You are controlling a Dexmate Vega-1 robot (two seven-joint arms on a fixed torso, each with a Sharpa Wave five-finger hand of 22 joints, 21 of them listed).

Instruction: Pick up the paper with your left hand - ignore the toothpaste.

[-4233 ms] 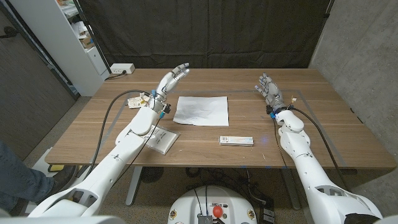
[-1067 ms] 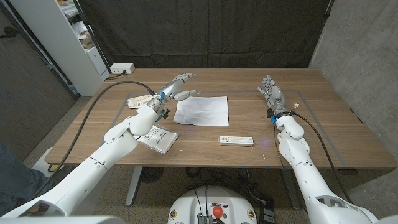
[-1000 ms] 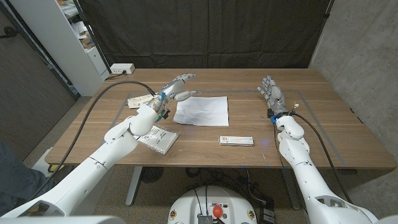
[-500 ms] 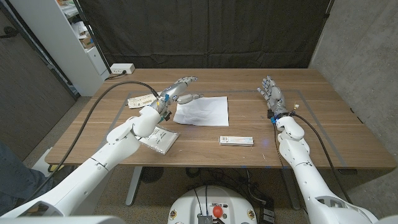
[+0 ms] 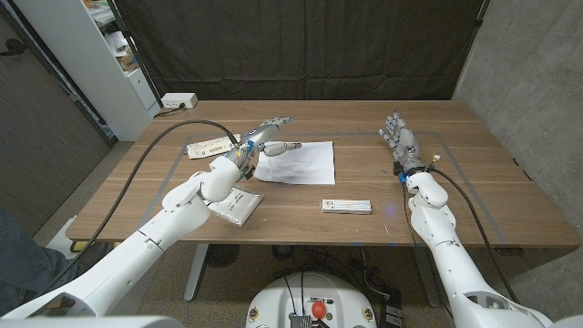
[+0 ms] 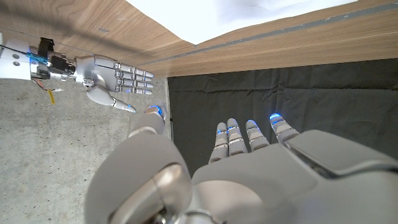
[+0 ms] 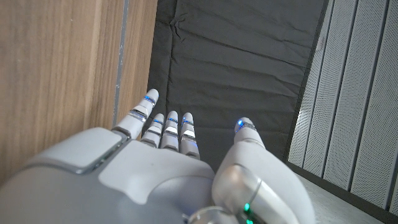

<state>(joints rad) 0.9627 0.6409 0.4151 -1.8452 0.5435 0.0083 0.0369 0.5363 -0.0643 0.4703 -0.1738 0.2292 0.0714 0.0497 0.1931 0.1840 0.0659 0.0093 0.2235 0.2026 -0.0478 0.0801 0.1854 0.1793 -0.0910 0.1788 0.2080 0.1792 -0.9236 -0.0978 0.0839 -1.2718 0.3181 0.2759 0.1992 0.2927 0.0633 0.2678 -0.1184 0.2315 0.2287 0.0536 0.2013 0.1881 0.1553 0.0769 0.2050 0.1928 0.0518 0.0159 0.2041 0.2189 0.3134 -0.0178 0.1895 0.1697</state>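
the left hand [image 5: 265, 135] hovers with fingers spread and empty, the paper [image 5: 295, 161] lying flat on the table [image 5: 474, 187] just beyond and below its fingertips, so it should probably lower onto the near edge and pinch there, avoiding the toothpaste [image 5: 346, 206].

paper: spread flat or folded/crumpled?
Spread flat. The paper lies as one open white sheet on the table; left hand at its corner, holding nothing.
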